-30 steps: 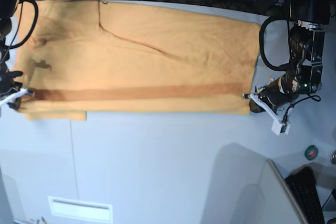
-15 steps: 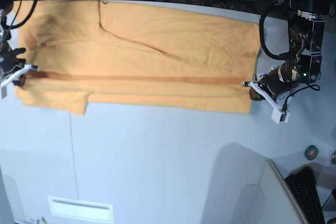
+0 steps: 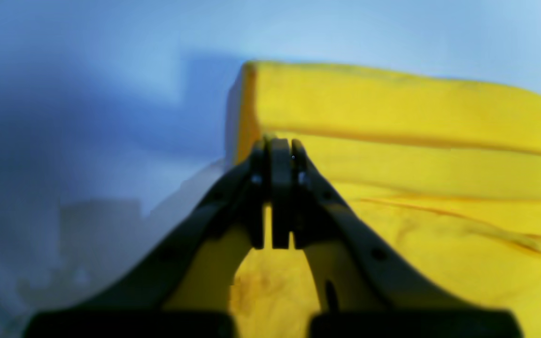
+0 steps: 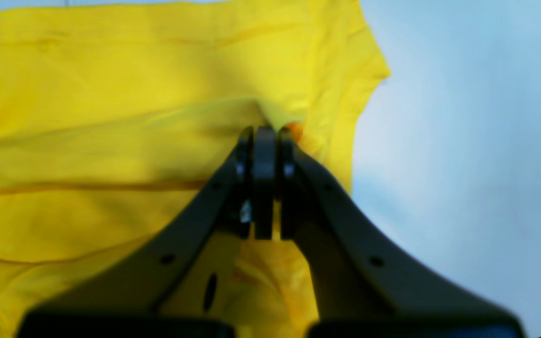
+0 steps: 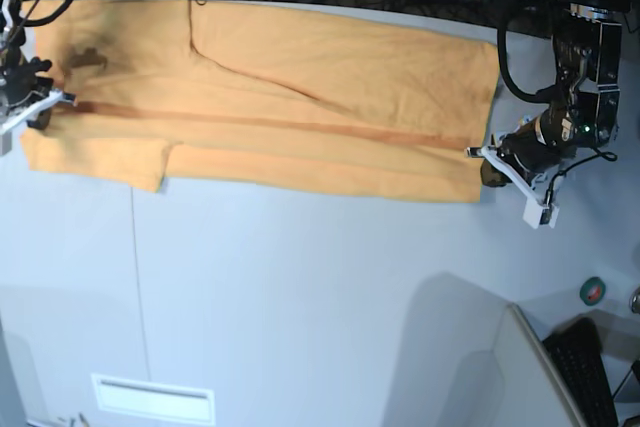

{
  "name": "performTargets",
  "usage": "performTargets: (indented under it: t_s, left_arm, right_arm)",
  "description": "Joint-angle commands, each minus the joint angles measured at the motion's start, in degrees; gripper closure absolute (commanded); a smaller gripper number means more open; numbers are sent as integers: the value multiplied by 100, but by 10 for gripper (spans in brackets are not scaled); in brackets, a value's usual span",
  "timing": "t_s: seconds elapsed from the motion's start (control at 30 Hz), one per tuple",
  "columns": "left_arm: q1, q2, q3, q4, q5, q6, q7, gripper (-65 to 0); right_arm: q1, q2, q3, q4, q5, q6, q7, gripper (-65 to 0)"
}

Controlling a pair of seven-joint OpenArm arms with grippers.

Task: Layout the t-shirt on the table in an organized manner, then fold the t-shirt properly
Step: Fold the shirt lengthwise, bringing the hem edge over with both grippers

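Shirt (image 5: 300, 97) lay stretched along table's (image 5: 320, 297) far edge, folded lengthwise. Left gripper (image 5: 484, 155) pinched tight on one end's edge, right gripper (image 5: 48, 102) clamped on the sleeve end

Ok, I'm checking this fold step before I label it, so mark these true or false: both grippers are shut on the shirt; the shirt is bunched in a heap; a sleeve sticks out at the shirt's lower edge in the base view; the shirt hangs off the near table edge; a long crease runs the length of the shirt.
1. Both grippers shut on the shirt: true. The left gripper and right gripper each pinch the t-shirt.
2. Bunched in a heap: false. It lies stretched out long between the grippers.
3. Sleeve sticks out below: true, near the right gripper's end.
4. Hangs off the near edge: false. Bare table lies below it.
5. Long crease: true.
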Motion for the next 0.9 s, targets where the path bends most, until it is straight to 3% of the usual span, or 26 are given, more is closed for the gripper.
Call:
performTargets:
  t_s: [0.0,0.73,0.87]
  left_arm:
    - [-81,-92,-68,111,-6,-9,-110,0]
    - [385,-101,-85,14,21,-9,-110,0]
    - [525,-233,-85,181,-23,-9,-110,0]
  right_arm:
    - [-55,85,41,216,34,-9,85,0]
    - [-688,-20,58,621,34,-18,76,0]
    - [-802,-20,67,805,34,-18,76,0]
